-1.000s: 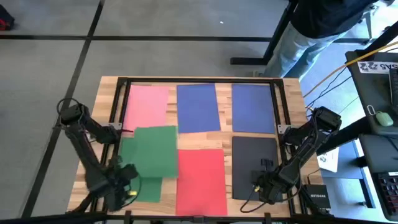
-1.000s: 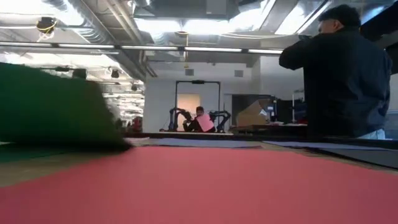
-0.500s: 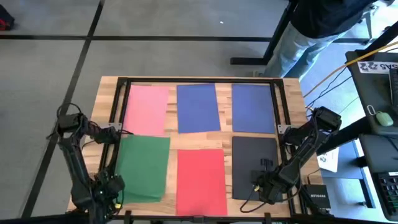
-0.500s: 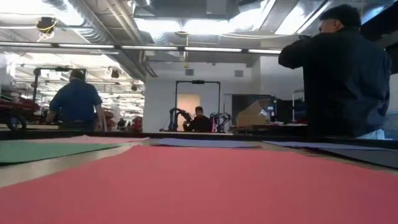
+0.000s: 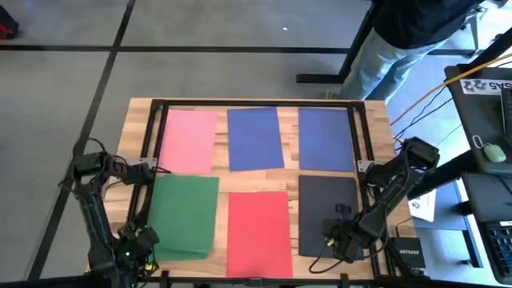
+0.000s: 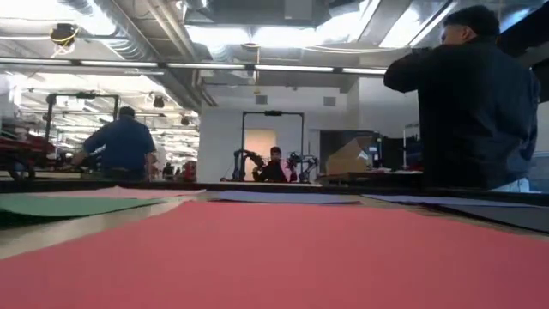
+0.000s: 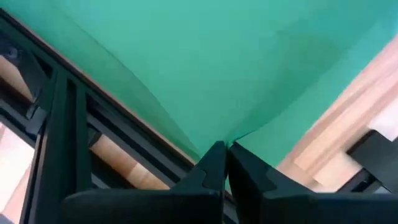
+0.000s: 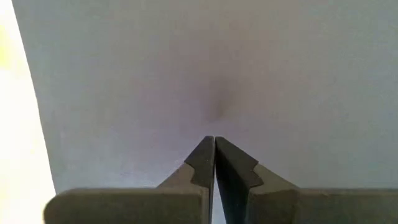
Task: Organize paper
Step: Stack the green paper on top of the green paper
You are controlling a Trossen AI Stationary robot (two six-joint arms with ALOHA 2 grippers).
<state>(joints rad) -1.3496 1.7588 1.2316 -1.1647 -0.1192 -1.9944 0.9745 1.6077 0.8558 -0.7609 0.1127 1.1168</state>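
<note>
Seven sheets of paper lie flat in two rows on the wooden table. Pink and two navy blue sheets fill the far row. Two green sheets, one on the other, then red and dark grey fill the near row. My left gripper is at the top green sheet's near left corner, shut on it. My right gripper is shut at the dark grey sheet's near end. The low view shows the red sheet up close and the green sheets at the left. My left gripper pinches the top green sheet's near left corner between its two fingertips, one layer, coming in low from the table's near side. The corner is raised a little and the sheet bows gently; the rest lies on the other green sheet. My right gripper meets the dark grey sheet near its near edge with its fingertips together. A faint dimple shows in the paper just past the tips. The fingers themselves hide whether a bit of the sheet is pinched. The sheet lies flat.
A black metal frame runs around the table top; one of its rails passes just beside the top green sheet's corner. A person stands beyond the far right corner. A white printed sheet and a small black box lie right of the table.
My left gripper has gone down and toward the table's near left corner, still shut on the top green sheet. That sheet was lifted, bowed and reaching over toward the red sheet; now it lies spread flat at the near left, beside the red one.
</note>
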